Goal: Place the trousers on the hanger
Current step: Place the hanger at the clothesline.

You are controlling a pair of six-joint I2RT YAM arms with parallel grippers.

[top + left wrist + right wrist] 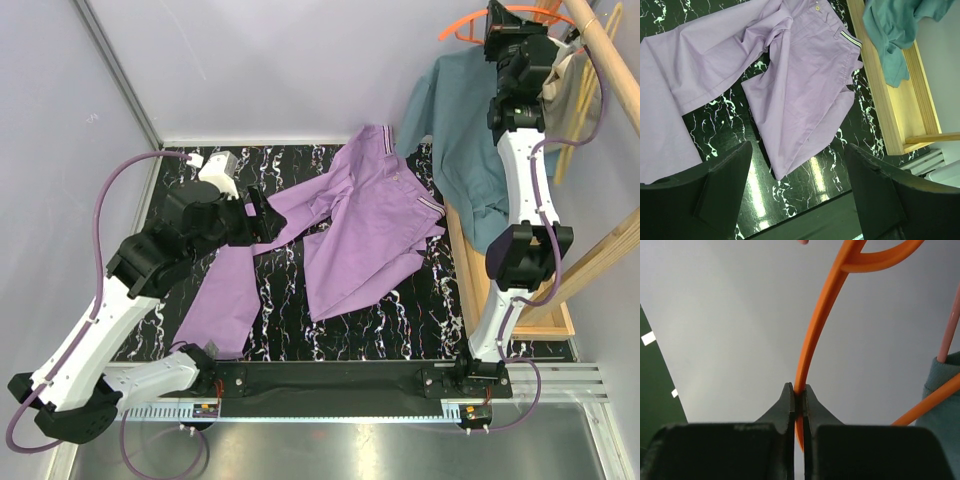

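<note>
While the left jaws hung wide apart, the trousers (805, 100) lay spread on the desk (765, 190) just beyond them. They looked limp, light and sure to sag, so best pinched at the striped waistband (851, 41). The right jaws were clamped on an orange hanger (815, 340), well away.

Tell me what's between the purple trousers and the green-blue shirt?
The edge of a wooden frame, plus a strip of black table. The left wrist view shows it, beside the trousers; the shirt hangs over the wood.
</note>
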